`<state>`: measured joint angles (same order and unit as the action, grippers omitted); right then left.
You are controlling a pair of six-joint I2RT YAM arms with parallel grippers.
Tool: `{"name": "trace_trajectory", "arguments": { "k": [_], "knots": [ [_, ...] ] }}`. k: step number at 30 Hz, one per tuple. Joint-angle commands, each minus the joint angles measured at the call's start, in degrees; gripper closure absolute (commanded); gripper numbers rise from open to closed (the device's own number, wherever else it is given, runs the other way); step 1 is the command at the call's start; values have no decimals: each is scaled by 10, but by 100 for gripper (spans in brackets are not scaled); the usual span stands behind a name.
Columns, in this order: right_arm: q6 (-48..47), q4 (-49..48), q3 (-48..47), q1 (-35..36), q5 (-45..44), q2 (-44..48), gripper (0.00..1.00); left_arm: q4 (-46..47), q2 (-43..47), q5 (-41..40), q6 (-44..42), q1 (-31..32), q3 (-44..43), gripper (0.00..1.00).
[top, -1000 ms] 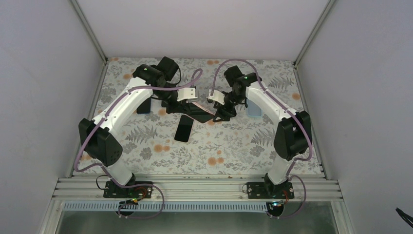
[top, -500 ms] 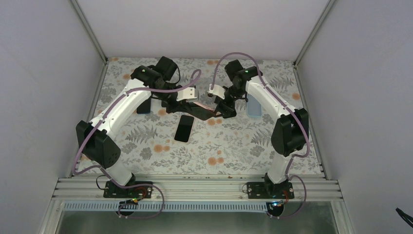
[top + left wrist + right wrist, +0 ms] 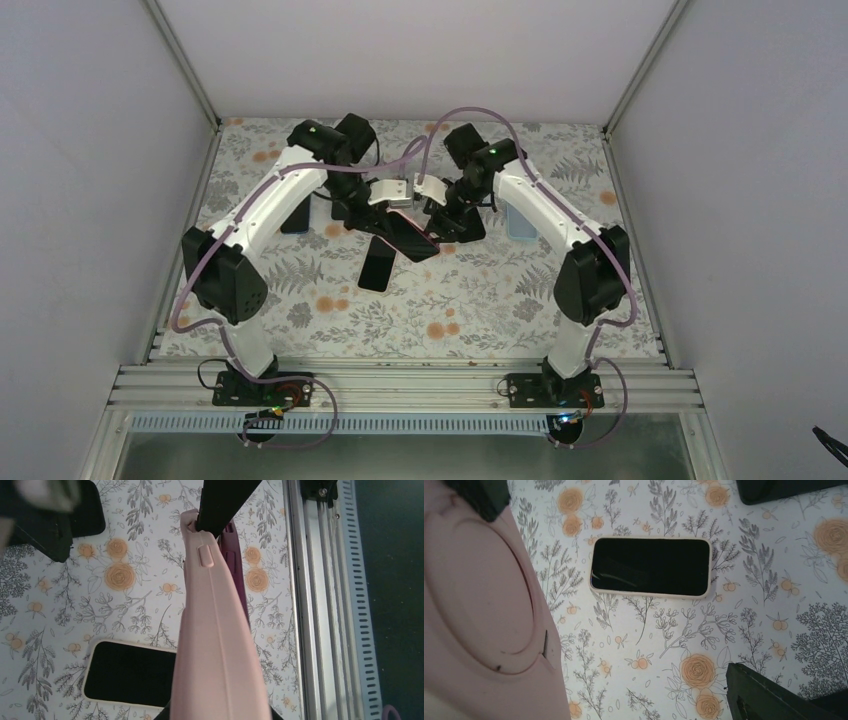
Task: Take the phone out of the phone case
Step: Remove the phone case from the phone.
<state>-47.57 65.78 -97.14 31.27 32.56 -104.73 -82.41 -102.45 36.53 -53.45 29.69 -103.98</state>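
The phone case (image 3: 408, 236) is pink and hangs tilted above the table middle, with the dark phone face showing in it. My left gripper (image 3: 378, 214) is shut on its left end. In the left wrist view the case (image 3: 215, 645) runs edge-on out from my jaws, and a dark purple strip of the phone (image 3: 235, 565) shows along its right side. My right gripper (image 3: 447, 218) stands open at the case's right end. In the right wrist view the case's pink back (image 3: 479, 620) fills the left, well apart from one dark finger (image 3: 769, 695).
A second phone in a cream case (image 3: 377, 265) lies flat on the floral table just below the held one. A dark flat object (image 3: 295, 220) lies at the back left and a pale blue one (image 3: 518, 222) at the back right. The metal rail (image 3: 400, 385) runs along the near edge.
The right arm has moved a little toward the table middle. The left gripper has held the pink case almost in place, and the right gripper has moved left up to the case's end, jaws a little wider.
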Motion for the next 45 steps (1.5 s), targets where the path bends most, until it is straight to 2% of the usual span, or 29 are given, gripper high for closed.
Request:
{"name": "trace_trajectory", "arguments": {
  "k": [1,7,9,11,17,20,22,24,29,33,34,37,42,43,45],
  "knots": [
    [106,-190,-28,67,211,51,15,148,-34,160,49,38,-58,98],
    [138,-184,-48,68,350,35,19,329,16,129,147,15,12,98],
    [139,-181,-43,68,379,25,30,375,30,121,173,7,24,98],
    [129,-167,-46,68,399,18,47,395,32,115,189,1,20,98],
    [70,-93,-76,68,393,5,74,368,17,129,191,-23,-20,98],
    [83,-99,-64,62,380,13,95,349,15,120,189,-28,-39,98],
    [114,-132,-42,53,370,25,96,325,11,109,184,-32,-59,97],
    [147,-170,-22,42,358,40,96,305,13,94,179,-36,-69,92],
    [193,-194,-13,1,321,57,96,265,55,40,161,-43,-52,66],
    [253,-217,-22,-46,293,44,96,250,124,-35,145,-46,-9,21],
    [274,-232,-22,-57,273,42,96,250,143,-59,141,-47,1,17],
    [364,-317,17,-86,217,60,96,302,210,-159,140,-47,62,14],
    [448,-407,33,-100,128,71,96,482,279,-364,168,-41,163,13],
    [472,-421,31,-98,90,69,96,508,280,-386,178,-38,173,13],
    [498,-423,0,-82,-49,52,96,567,283,-411,191,-8,203,14]
  ]
}}
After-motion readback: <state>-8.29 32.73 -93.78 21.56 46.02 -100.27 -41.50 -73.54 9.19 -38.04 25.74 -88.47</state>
